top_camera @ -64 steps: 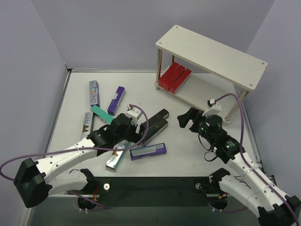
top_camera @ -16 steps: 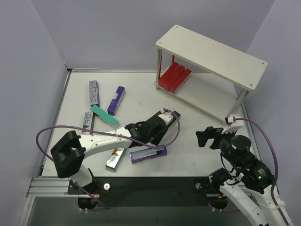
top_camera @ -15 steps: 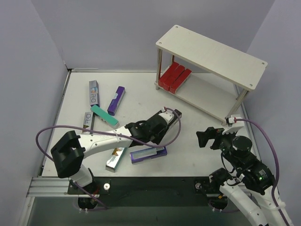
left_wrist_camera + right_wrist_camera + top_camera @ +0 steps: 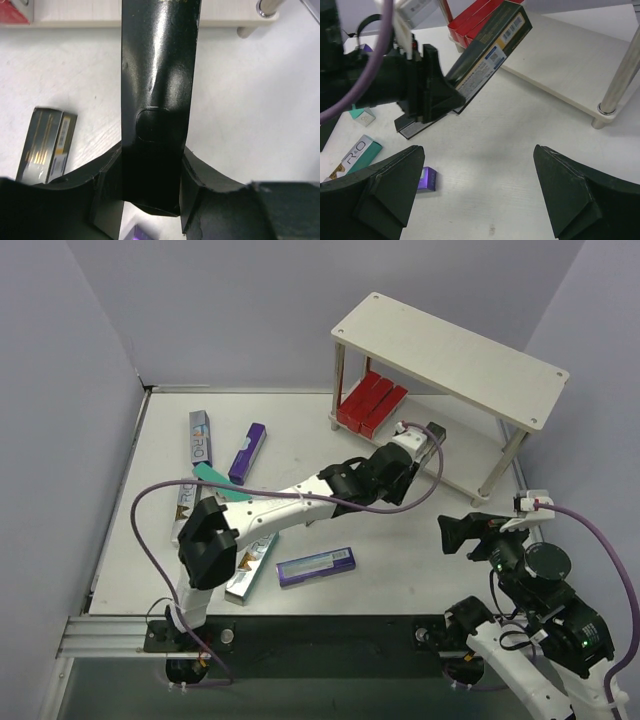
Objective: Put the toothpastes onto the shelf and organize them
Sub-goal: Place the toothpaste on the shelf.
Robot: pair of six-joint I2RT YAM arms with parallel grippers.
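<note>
Nearest me on the right, the right gripper (image 4: 452,533) hangs spread wide and empty above the table (image 4: 400,560), well apart from any carton. By the near edge a purple toothpaste (image 4: 316,565) lies flat, with a silver one (image 4: 248,570) to its left.

Farther in, the left gripper (image 4: 150,175) is pinching a black toothpaste (image 4: 157,90) near its back end. The carton points far-right toward the shelf (image 4: 450,358). Its front end is close to the lower board (image 4: 445,445), just right of the red cartons (image 4: 372,403) stowed at that tier's left end. More loose cartons (image 4: 222,485) wait at the far left.

I judge this to be the carry-in step. Next I must slide the carton under the top board (image 4: 500,380), line it up beside the reds, set it down and only then let go.

I cannot tell whether the tip is over the board's edge or short of it. The left wrist view cuts off the carton's far end, the top board hides the back of the lower tier, and the left arm (image 4: 290,505) covers part of the table.
</note>
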